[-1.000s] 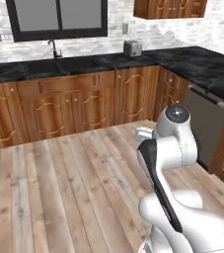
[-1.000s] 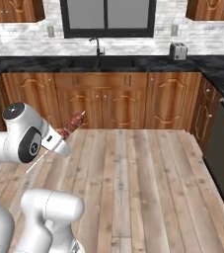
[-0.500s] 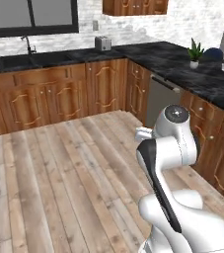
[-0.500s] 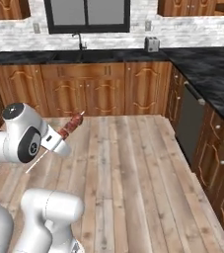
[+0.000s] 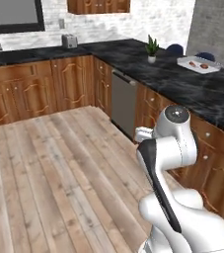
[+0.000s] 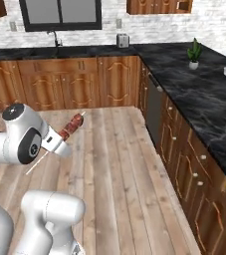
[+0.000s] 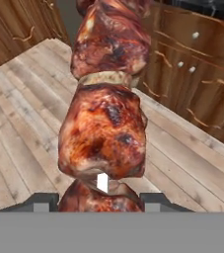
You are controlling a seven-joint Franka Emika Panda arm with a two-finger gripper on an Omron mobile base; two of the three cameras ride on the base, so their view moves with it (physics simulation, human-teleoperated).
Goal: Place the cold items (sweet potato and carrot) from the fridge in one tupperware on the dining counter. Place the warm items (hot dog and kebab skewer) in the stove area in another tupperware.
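My gripper [image 7: 101, 200] is shut on the kebab skewer [image 7: 106, 123], whose browned meat chunks rise right in front of the hand camera between the two dark fingertips [image 7: 44, 200]. From the right base view, the kebab skewer [image 6: 72, 126] juts up and right from the gripper [image 6: 55, 144], held over the wooden floor at about chest height of the arm. A white tupperware [image 5: 199, 64] lies far off on the black counter at the right, with two small reddish items in it, too small to name.
Black counter [image 5: 182, 84] on wooden cabinets runs along the back and the right side. A potted plant [image 5: 152, 48], a toaster [image 5: 69, 40] and a dishwasher front [image 5: 123, 101] stand along it. Wooden floor [image 5: 49, 168] spreads to the left.
Both base views have swung round to the right, so the camera moved: the right-hand counter and tupperware have come into sight. The kebab skewer stays in the gripper as before.
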